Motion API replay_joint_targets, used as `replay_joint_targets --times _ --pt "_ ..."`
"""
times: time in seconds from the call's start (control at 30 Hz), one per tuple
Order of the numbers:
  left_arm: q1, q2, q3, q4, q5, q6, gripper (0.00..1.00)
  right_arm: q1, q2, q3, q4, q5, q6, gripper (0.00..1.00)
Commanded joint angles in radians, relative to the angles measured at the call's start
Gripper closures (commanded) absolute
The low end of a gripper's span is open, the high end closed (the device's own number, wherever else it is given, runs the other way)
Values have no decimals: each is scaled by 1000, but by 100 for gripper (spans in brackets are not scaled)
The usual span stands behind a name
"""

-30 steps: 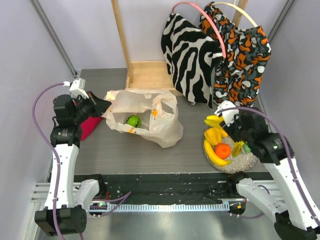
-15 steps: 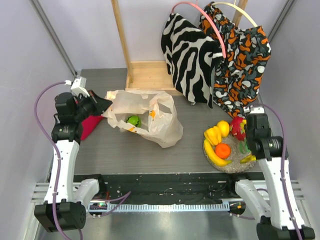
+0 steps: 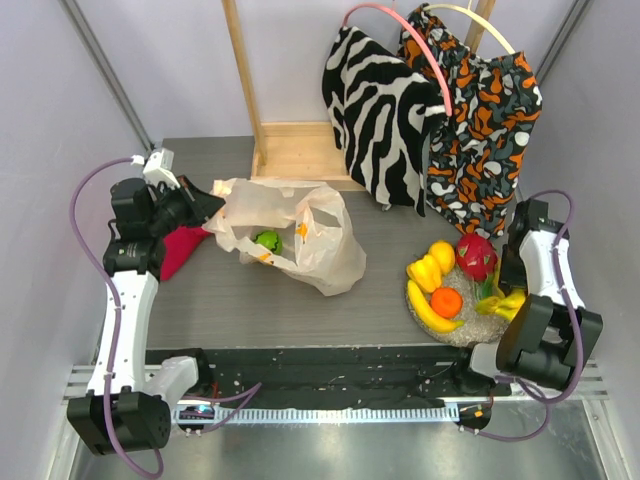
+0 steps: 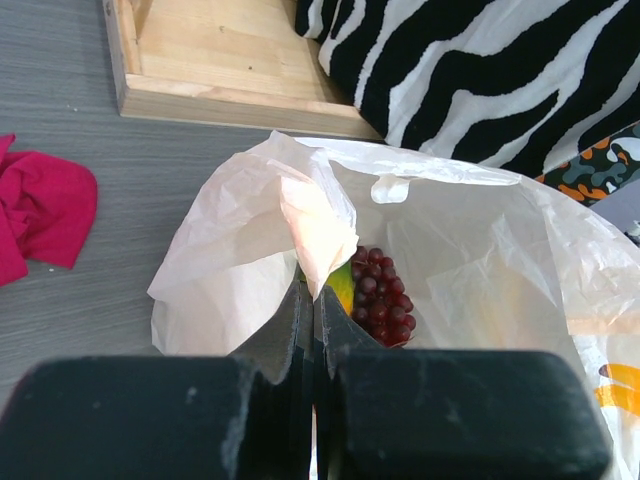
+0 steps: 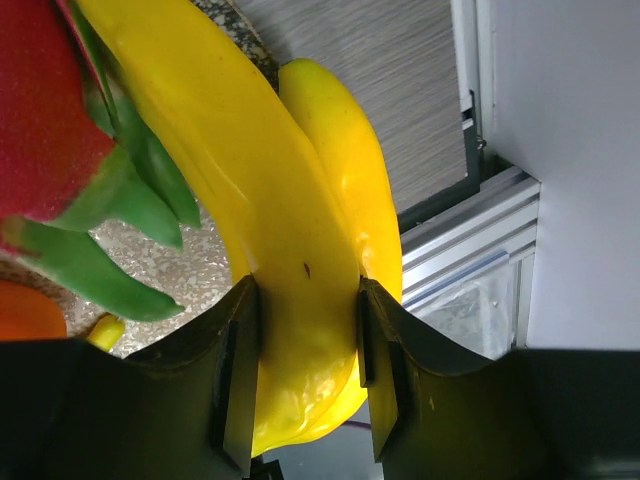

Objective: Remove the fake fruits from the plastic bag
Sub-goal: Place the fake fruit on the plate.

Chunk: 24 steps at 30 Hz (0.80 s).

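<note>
On the grey table (image 3: 250, 300), left of centre, the plastic bag (image 3: 320, 250) lies with its mouth open toward the left arm; the left gripper (image 4: 313, 300) has its jaws pressed together on a fold of the bag's rim, just beside a red cloth (image 3: 180, 250); at the right the silver plate (image 3: 480, 325) carries a red fruit (image 3: 475, 255), a banana (image 3: 425, 312), a lemon (image 3: 443, 256) and an orange (image 3: 446, 301); the right gripper (image 5: 305, 330) clasps one yellow banana (image 5: 290, 200) over another at the plate's right edge; inside the bag sit a green fruit (image 3: 266, 240) and a dark grape bunch (image 4: 380, 295).
</note>
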Motion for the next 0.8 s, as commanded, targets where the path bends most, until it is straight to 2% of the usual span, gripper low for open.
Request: replay_joint_targets --times 0.0,0.13,0.17,0.2,0.3,0.33,0.4,0.53,0.63,0.77 --pt "-2 2 16 13 -6 9 100 23 52 -13 5 -47 -8 99" --pt "-2 10 15 14 -15 9 100 105 61 -36 8 -57 -15 99" --pt "-4 10 15 14 -15 10 100 122 58 -37 10 -58 -16 95" --pt "-4 13 15 14 -15 12 100 137 52 -37 8 -57 -15 70" --pt "-2 12 15 14 -12 12 100 143 66 -37 10 -35 -5 39" --pt "-2 13 16 14 -12 12 100 143 66 -35 10 -28 -4 16" --pt "-4 13 16 14 -12 15 100 142 49 -24 10 -30 -4 1" --pt "-4 12 12 17 -8 17 100 140 15 14 -25 -35 -4 0" --pt "-5 10 10 17 0 20 100 131 -41 120 -65 -56 -27 0" --pt "-7 2 4 14 2 33 100 132 -121 391 -116 -303 -109 0"
